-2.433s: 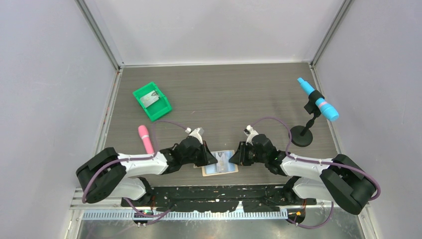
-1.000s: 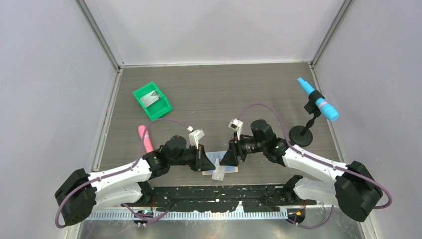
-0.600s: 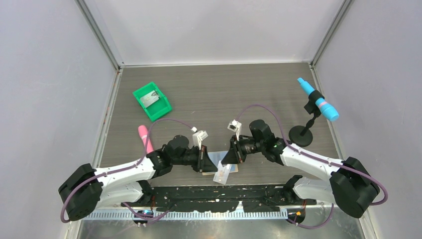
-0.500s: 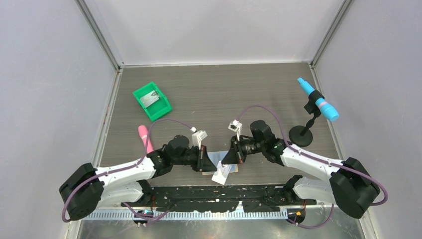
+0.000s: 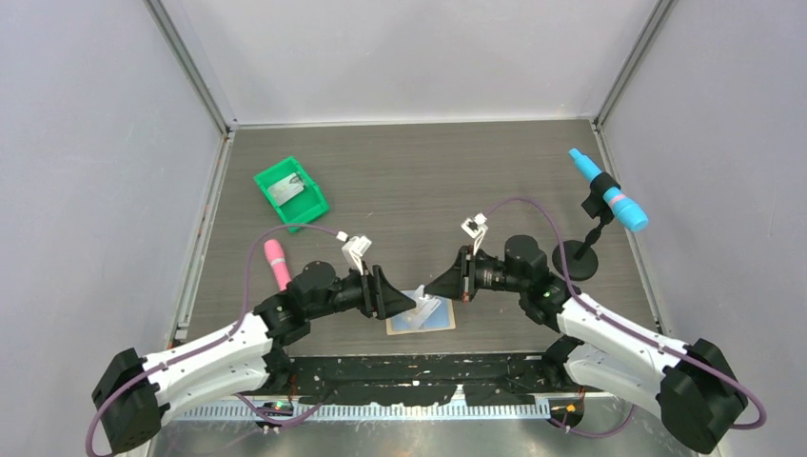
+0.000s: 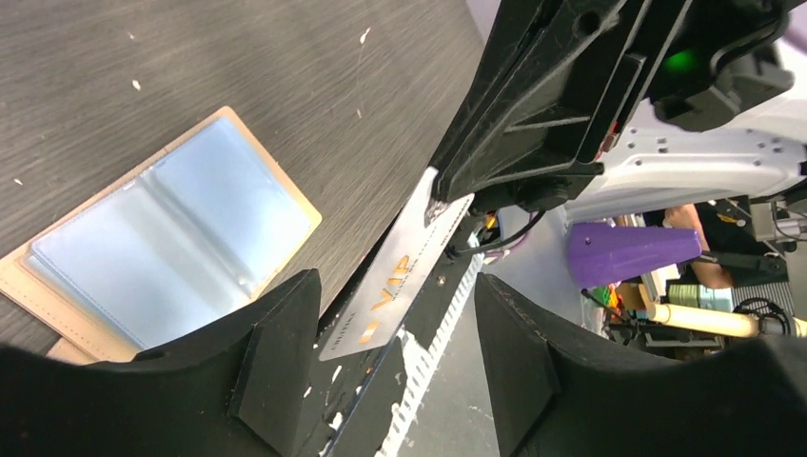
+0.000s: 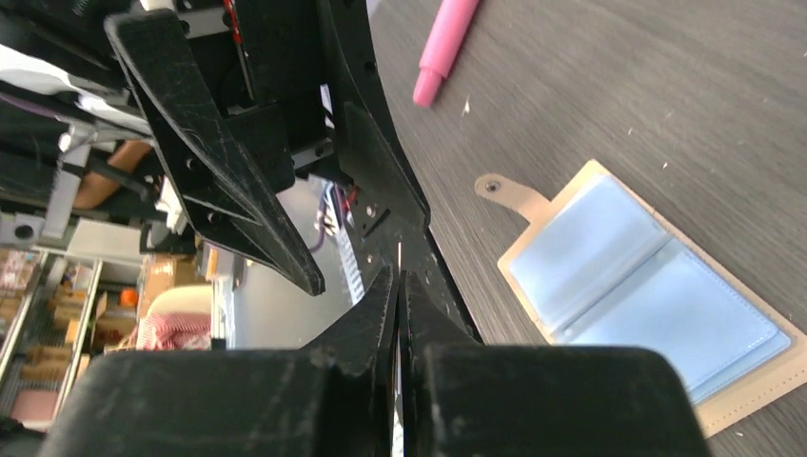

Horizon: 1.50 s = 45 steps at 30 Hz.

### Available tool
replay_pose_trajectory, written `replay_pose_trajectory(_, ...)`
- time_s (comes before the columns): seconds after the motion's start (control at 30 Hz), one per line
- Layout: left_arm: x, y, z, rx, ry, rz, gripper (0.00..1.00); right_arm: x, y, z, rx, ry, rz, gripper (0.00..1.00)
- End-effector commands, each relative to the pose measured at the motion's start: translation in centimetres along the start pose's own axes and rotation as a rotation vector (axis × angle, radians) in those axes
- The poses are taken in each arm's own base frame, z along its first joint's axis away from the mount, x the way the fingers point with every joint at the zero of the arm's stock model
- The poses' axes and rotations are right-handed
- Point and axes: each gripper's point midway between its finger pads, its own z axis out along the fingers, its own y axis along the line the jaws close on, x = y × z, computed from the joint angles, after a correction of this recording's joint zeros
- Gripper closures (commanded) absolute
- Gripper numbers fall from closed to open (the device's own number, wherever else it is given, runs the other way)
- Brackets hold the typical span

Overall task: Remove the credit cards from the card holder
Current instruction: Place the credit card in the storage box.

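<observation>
Silver VIP credit card is hanging pinched in my clenched right gripper, kept high, likely for carrying off | my left gripper is gaping around it, gripping nothing, seemingly ceding it | tan card holder is lying open, blue panels up, at the table's 6 o'clock.

This is a robotics lab test cell: plain grey panels on aluminium posts enclose a dark wood-grain table, with a cabled left arm and right arm bolted to a black mounting rail.
</observation>
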Motion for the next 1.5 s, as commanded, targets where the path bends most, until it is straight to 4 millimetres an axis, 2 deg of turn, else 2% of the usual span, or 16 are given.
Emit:
replay_pose_trajectory(0.0, -1.4, -0.4, -0.7, -0.004, -0.074, 0.001, 0.37, -3.8, 2.7, -0.9, -0.077, -0.190, 0.032, 0.95)
replay_pose_trajectory(0.17, -2.1, -1.3, -1.2, 0.027, -0.105, -0.006, 0.36, -5.6, 4.3, -1.8, -0.121, -0.292, 0.083, 0.95)
replay_pose_trajectory(0.3, -2.6, -2.1, -1.2, 0.064, -0.132, -0.051, 0.38, -6.7, 4.4, -2.6, -0.128, -0.391, 0.126, 0.95)
replay_pose_trajectory(0.4, -3.2, -3.2, -1.3, 0.129, -0.165, -0.088, 0.42, -7.2, 3.7, -3.2, -0.116, -0.468, 0.174, 0.95)
replay_pose_trajectory(0.53, -3.8, -4.3, -1.4, 0.191, -0.199, -0.127, 0.55, -7.3, 2.9, -3.9, -0.098, -0.528, 0.217, 0.95)
replay_pose_trajectory(0.73, -4.5, -3.7, -1.6, 0.175, -0.251, -0.164, 0.78, -6.4, 1.1, -3.7, -0.052, -0.537, 0.262, 0.95)
replay_pose_trajectory(0.83, -4.7, -3.3, -1.7, 0.158, -0.275, -0.179, 0.85, -6.0, 0.6, -3.6, -0.045, -0.532, 0.279, 0.95)
replay_pose_trajectory(1.27, -5.2, -2.8, -1.6, 0.120, -0.293, -0.162, 0.88, -5.0, -0.2, -3.0, -0.046, -0.500, 0.312, 0.95)
replay_pose_trajectory(1.47, -5.2, -2.7, -1.2, 0.111, -0.280, -0.172, 0.84, -4.6, -0.4, -2.9, -0.042, -0.494, 0.319, 0.95)
